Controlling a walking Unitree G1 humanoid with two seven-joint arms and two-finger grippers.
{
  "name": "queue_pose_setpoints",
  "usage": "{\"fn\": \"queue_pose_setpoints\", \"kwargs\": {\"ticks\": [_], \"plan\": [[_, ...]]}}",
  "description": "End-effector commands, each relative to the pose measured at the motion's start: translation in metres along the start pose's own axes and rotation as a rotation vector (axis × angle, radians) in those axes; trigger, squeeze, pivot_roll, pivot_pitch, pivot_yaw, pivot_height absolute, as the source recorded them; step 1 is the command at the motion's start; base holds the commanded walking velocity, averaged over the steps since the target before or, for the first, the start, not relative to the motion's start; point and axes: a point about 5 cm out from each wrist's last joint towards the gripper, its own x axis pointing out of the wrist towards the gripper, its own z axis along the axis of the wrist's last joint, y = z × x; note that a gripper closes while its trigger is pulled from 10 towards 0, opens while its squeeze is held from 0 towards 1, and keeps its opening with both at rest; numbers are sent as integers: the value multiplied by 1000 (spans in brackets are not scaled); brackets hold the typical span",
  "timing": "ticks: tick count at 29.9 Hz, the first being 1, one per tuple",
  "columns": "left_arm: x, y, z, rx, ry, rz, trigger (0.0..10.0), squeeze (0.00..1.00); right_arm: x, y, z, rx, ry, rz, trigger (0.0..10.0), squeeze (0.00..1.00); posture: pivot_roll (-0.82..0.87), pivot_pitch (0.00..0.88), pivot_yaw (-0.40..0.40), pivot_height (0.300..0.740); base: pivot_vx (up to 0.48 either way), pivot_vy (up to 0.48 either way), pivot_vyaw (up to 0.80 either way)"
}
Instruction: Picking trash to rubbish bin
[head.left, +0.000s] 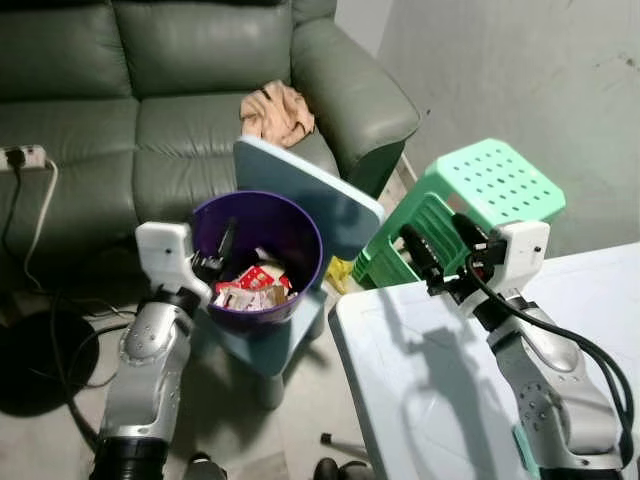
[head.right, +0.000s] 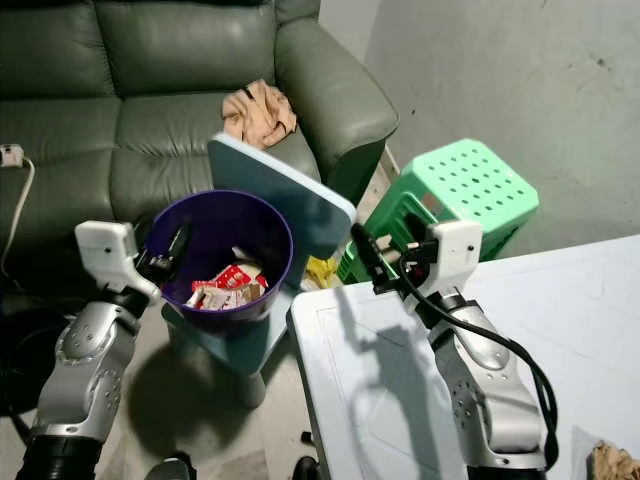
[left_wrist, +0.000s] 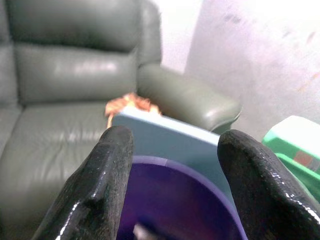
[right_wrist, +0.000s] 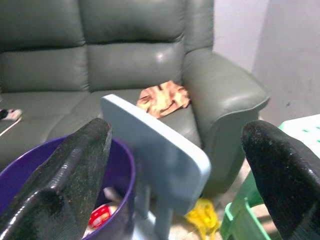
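dim indoor light | arm shadow on white table (head.left: 440, 400) | wrist views blurred

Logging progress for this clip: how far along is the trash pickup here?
Done: the purple bin on the blue chair already holds several wrappers. In hand: nothing; the left gripper at the bin's rim and the right gripper are both open and empty. Left: a yellow scrap on the floor beside the green stool.

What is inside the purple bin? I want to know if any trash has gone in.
The purple bin holds red and white wrappers piled at the bottom. Whatever lies beneath them, or against the near wall, is hidden.
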Motion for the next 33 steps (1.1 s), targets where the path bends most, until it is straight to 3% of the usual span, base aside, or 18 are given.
{"fn": "queue_pose_setpoints", "kwargs": {"ticks": [1,8,16,17,20,25,28,33], "plan": [[0,-3,-5,6,27,-2,10000,0,-2,-9,1,-19,-17,-53,10000,0,33,94,-91,740,0,0,0],[13,-14,-2,-6,9,-43,10000,0,1,-8,-7,-31,-31,-89,10000,0,15,46,-72,740,0,0,0],[21,-29,-5,2,15,-105,10000,0,2,-21,-9,-90,-54,-202,10000,0,-17,25,-58,740,0,0,0],[23,-37,-8,14,21,-140,10000,0,-2,-33,-8,-134,-50,-255,10000,0,-34,20,-58,740,0,0,0],[24,-47,-11,14,25,-174,10000,0,-9,-49,-7,-185,-42,-318,10000,0,-48,18,-57,740,0,0,0],[25,-50,-13,9,28,-184,10000,0,-13,-53,-7,-200,-38,-339,10000,0,-56,18,-59,740,0,0,0],[24,-54,-15,10,30,-198,10000,0,-25,-60,-12,-220,-13,-382,10000,0,-62,21,-63,740,0,0,0],[23,-55,-17,10,29,-200,10000,0,-27,-58,-15,-220,-12,-372,10000,0,-63,22,-66,740,0,0,0]]}}
